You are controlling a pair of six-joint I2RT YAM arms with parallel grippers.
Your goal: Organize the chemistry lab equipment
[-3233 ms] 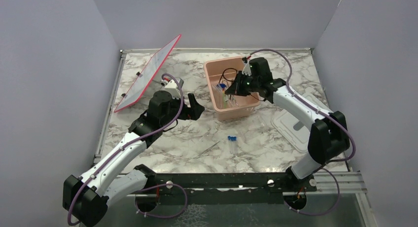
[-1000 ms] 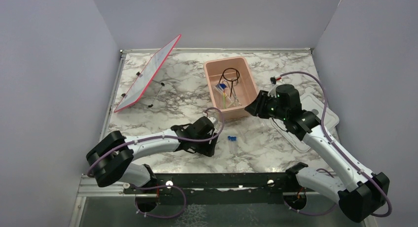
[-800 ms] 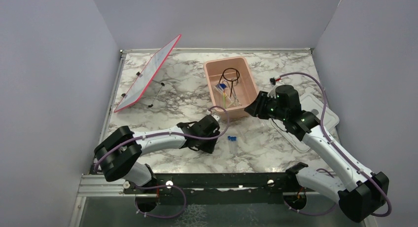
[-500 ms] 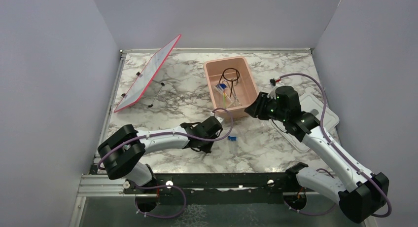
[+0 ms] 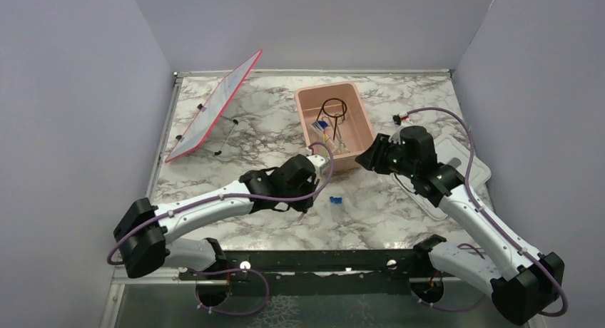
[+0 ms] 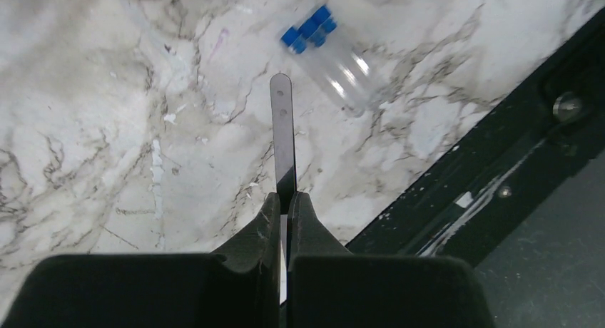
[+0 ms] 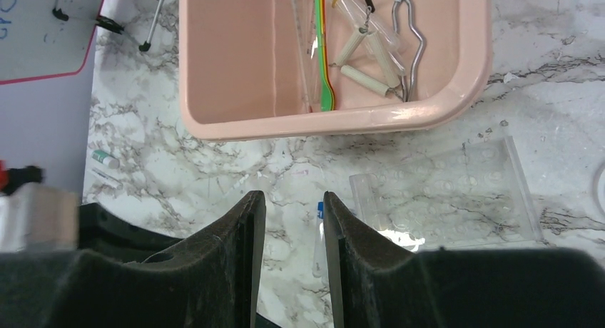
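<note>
Left gripper (image 6: pixel 285 197) is in front of the pink tub (image 7: pixel 214 71), clenched on metal tweezers (image 6: pixel 282 128). Clear tubes with blue caps (image 6: pixel 328 53) lie just past the tweezers' tip, also in front of the tub. Right gripper (image 7: pixel 291 200) hovers at the tub's near edge, fingers apart, holding nothing. Green-yellow stick (image 7: pixel 324 57) lies inside the tub.

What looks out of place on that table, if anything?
Clear blue-capped tubes lie loose on the marble table, outside the pink tub holding the rest. The red-edged panel also stands tilted by the left wall.
</note>
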